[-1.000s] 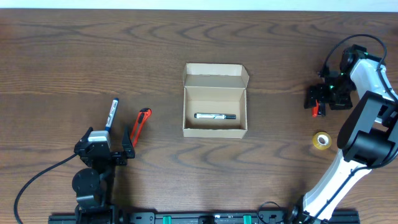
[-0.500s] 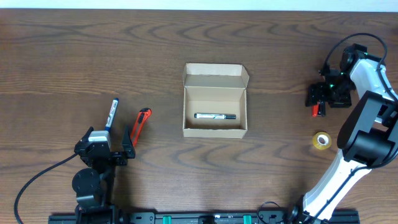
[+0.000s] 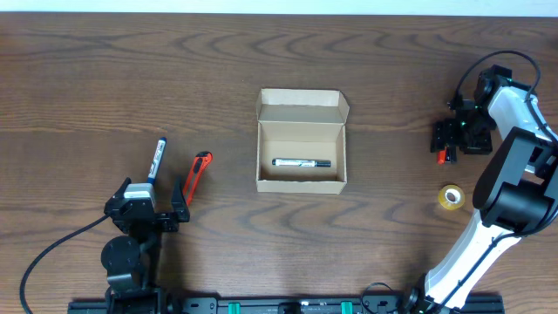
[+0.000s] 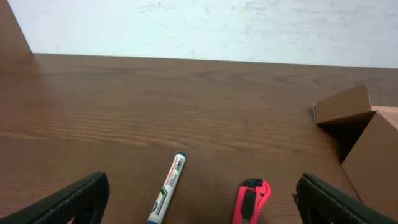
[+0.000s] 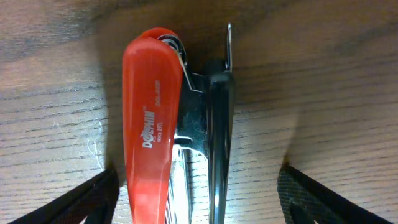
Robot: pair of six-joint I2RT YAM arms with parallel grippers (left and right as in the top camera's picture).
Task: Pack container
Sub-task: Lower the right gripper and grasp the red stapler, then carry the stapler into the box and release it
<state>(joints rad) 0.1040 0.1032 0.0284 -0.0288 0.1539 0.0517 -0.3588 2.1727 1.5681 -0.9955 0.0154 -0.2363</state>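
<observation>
The container (image 3: 301, 185), a tan cardboard box with its lid flaps open, stands mid-table with a black-and-white marker (image 3: 301, 162) lying inside. Its corner shows at the right of the left wrist view (image 4: 368, 140). My left gripper (image 3: 146, 204) is open and empty near the front left edge (image 4: 199, 208). Just beyond it lie a blue-capped marker (image 3: 157, 159) (image 4: 168, 194) and a red utility knife (image 3: 197, 174) (image 4: 250, 202). My right gripper (image 3: 449, 139) is open at the far right, its fingers (image 5: 199, 199) either side of a red stapler (image 3: 445, 155) (image 5: 152, 118) lying on its side.
A yellow tape roll (image 3: 450, 197) lies on the table in front of the right gripper. The right arm's white links (image 3: 510, 174) stretch along the right edge. A pale wall (image 4: 205, 25) rises behind the table's far edge.
My right gripper has shifted very slightly over the stapler. The left arm, box and other items have not moved.
</observation>
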